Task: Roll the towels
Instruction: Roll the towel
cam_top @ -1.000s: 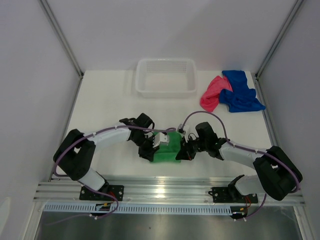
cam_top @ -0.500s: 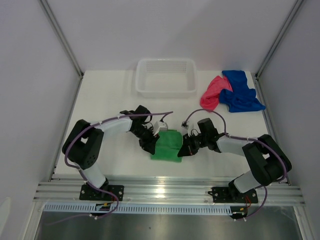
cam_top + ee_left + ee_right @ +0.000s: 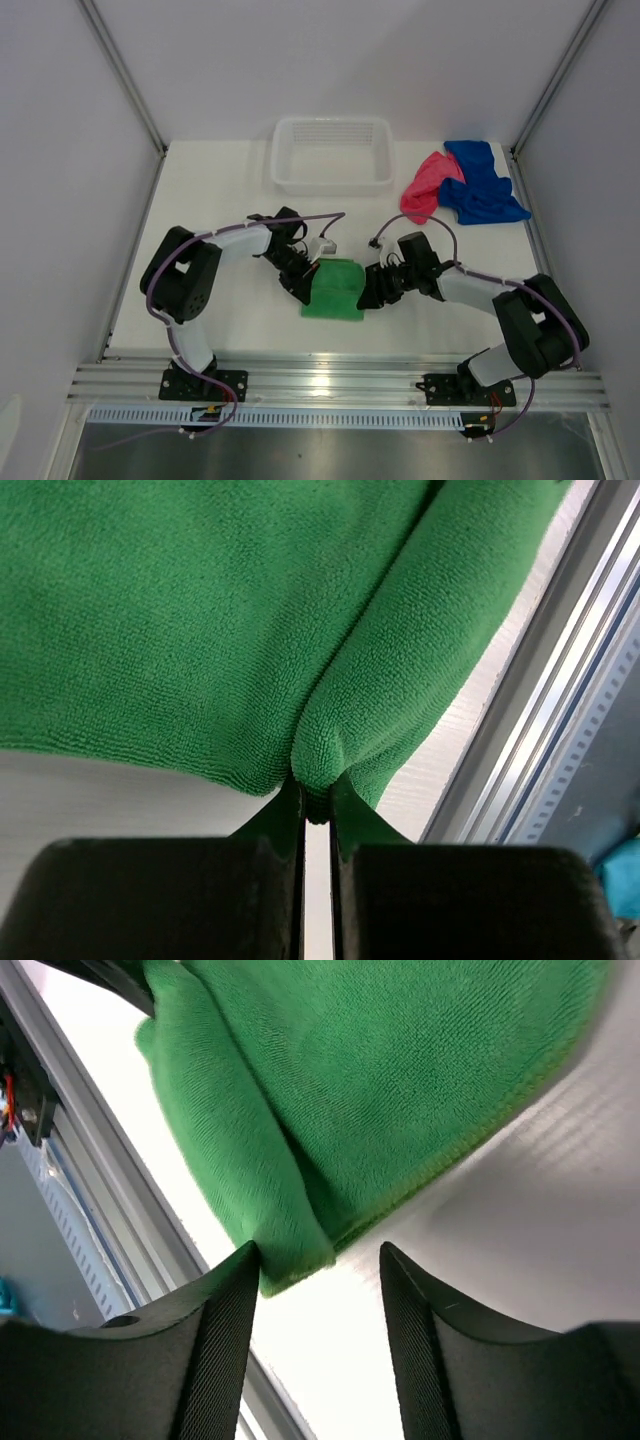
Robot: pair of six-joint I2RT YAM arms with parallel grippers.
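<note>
The green towel point(image 3: 335, 290) lies partly folded on the white table between my two grippers, with a rolled fold along its near edge. My left gripper point(image 3: 304, 286) is at its left side, shut on the end of that fold point(image 3: 318, 765); green cloth point(image 3: 200, 610) fills the left wrist view. My right gripper point(image 3: 368, 296) is at the towel's right side, open point(image 3: 318, 1255), with the fold's end point(image 3: 285, 1250) just touching its left finger. The pink-red towel point(image 3: 422, 190) and the blue towel point(image 3: 482, 185) lie crumpled together at the back right.
A white slotted basket point(image 3: 332, 183) stands at the back centre. An aluminium rail point(image 3: 340, 385) runs along the table's near edge, close behind the green towel in both wrist views. White walls enclose the table on three sides.
The right gripper has opened and let go of the green towel. The left gripper has closed on the towel's left end. The towel now lies flatter on the table.
</note>
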